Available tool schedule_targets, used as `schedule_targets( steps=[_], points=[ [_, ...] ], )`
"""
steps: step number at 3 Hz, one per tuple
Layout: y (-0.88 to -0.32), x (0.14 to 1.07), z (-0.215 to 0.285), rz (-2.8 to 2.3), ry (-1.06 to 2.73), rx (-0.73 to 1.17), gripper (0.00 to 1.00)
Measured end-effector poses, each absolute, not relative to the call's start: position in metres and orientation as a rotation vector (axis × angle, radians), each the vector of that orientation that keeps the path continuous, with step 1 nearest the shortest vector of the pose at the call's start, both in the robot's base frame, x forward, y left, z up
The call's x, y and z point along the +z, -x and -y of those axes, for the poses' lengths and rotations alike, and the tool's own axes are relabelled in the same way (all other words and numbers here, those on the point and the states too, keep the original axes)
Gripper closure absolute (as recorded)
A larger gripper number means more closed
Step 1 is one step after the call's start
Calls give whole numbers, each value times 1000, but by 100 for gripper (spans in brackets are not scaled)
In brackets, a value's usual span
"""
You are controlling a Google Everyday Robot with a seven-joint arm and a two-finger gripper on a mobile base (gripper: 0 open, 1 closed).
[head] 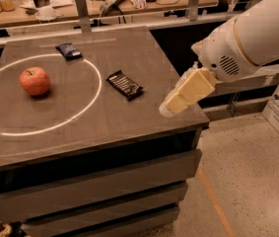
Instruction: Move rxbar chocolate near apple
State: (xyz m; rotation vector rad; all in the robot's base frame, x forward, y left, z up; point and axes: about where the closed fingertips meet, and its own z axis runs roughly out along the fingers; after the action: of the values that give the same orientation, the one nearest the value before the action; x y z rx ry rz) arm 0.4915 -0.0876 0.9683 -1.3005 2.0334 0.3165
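Rxbar chocolate (pixel 124 85) is laid flat on bench (pixel 104 127). Pincer (pixel 169 107) is held to the bar's right, slightly nearer the camera, apart from it; open or closed cannot be told. Bar's long axis is pointed roughly pincer-ward. Apple (pixel 34 80) is placed well left of the bar.

surface (pixel 129 127) grey, white ring | apple (pixel 34 81) inside ring | rxbar chocolate (pixel 124 85) just outside | dark blue packet (pixel 69 51) far side | gripper (pixel 171 107) over right edge

On table (pixel 129 127): apple (pixel 34 80) L of rxbar chocolate (pixel 124 85), gripper (pixel 168 108) at R edge.
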Motion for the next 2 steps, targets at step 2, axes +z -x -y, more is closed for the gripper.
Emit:
schedule_targets(
  steps=[2],
  points=[
    [-529,940,65,-2046,1149,467,0]
  ],
)
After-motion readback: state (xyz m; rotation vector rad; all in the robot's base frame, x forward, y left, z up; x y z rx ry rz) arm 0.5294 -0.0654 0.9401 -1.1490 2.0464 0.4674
